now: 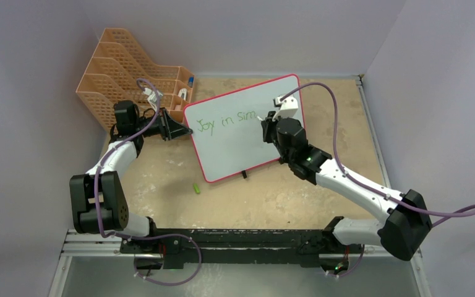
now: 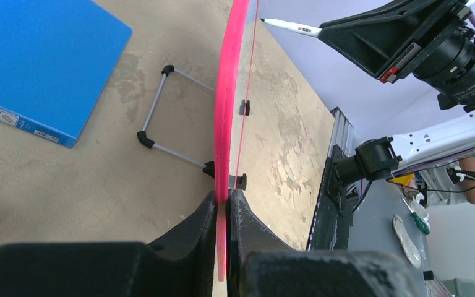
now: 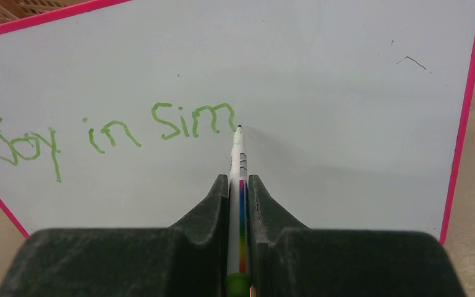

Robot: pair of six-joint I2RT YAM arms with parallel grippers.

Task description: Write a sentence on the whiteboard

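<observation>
On the counter (image 1: 284, 198), seen from above, the whiteboard (image 1: 235, 154) stands propped near the middle, its sentence (image 1: 227, 121) so far reading "Joy in Sim". At my left wrist, my left hand (image 2: 222, 201) is clamped tight on the board's pink edge. At my right wrist, my right hand (image 3: 239, 185) pinches the marker (image 3: 240, 148), its tip touching the board just after the "m".

The whiteboard (image 1: 241, 130) stands tilted mid-desk, a barrier between the two arms. The left gripper (image 2: 224, 207) clamps its left edge, and the orange rack (image 1: 130, 74) close behind leaves only a narrow gap there. Behind the board, its wire stand (image 2: 143, 138) and a blue folder (image 2: 37, 62) take up room. In front, the desk (image 1: 284, 198) carries only a small green cap (image 1: 195, 188). The right gripper (image 3: 239, 185) presses a marker (image 3: 239, 151) to the board; the surface to its right is unobstructed.
</observation>
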